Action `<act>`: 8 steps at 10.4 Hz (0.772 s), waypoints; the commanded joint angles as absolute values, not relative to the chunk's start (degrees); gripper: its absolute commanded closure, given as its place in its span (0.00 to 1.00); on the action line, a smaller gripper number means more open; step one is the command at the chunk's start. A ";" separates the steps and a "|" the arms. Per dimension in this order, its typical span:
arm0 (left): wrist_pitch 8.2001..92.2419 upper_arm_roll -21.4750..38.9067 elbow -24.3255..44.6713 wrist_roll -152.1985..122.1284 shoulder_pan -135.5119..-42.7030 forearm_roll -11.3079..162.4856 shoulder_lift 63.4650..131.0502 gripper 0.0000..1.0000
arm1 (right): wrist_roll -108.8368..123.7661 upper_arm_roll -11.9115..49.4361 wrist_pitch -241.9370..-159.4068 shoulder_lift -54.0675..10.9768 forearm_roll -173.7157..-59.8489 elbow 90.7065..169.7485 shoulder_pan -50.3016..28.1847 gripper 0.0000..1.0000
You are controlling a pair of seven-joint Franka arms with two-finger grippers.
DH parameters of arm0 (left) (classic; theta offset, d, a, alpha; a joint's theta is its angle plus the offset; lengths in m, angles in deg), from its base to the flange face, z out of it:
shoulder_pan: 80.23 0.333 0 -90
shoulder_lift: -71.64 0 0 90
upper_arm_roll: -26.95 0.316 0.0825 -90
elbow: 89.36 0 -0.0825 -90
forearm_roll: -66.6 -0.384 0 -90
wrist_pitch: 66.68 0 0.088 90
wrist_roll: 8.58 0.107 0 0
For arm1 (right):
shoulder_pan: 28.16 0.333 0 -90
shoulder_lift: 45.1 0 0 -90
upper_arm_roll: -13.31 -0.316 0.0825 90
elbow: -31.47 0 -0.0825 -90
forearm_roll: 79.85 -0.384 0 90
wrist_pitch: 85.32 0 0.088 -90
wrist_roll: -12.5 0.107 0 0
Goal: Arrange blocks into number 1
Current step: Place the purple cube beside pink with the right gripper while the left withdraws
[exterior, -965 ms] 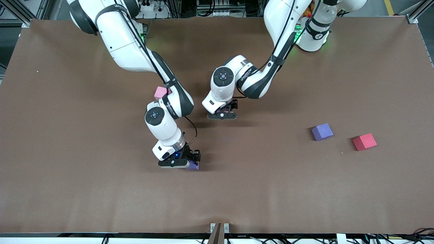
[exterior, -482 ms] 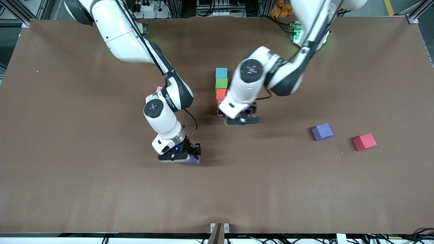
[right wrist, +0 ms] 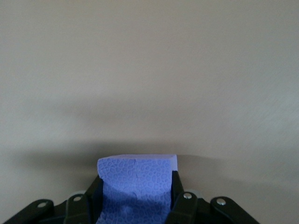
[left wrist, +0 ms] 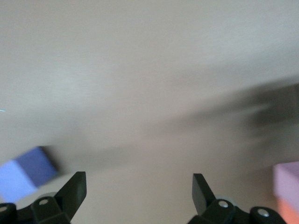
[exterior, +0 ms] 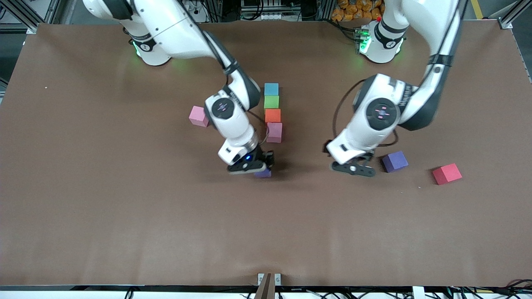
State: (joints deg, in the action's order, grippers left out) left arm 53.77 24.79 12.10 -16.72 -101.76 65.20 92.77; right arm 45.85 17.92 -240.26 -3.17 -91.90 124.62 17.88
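Right gripper, pinching purple block, now nearer 4-block column; left gripper spread, shifted beside second purple block.

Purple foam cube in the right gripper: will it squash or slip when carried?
The purple foam cube sits squarely between the right gripper's fingers, so slipping seems unlikely. Its pebbled matte surface probably grips well. Being foam, it is likely light and may give slightly; no obvious bulging shows.

The right gripper clamps a purple block between its two black fingers, one against each side face. The block's pebbled foam top faces the camera, above the bare, pale worktop.
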 commanded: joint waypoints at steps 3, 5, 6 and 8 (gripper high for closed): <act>47.17 23.88 13.75 0.09 -92.73 63.61 84.04 0.00 | 51.78 19.20 -239.39 -5.37 -92.42 128.67 23.25 0.42; 36.64 23.79 6.39 4.93 -89.91 63.70 83.94 0.00 | 52.31 19.20 -239.39 -6.94 -92.42 131.64 24.49 0.42; 33.11 24.22 3.13 6.60 -89.73 64.13 83.77 0.00 | 51.96 19.20 -239.39 -9.04 -92.33 134.19 24.32 0.42; 30.18 24.32 0.99 6.01 -89.29 64.57 81.76 0.00 | 52.13 19.20 -239.39 -9.94 -92.24 135.62 24.58 0.42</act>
State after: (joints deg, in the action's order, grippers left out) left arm 32.55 24.82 2.72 5.53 -89.63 64.93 82.81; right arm 51.41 18.51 -239.61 -6.34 -91.92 131.59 23.68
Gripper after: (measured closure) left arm 0.000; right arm 0.414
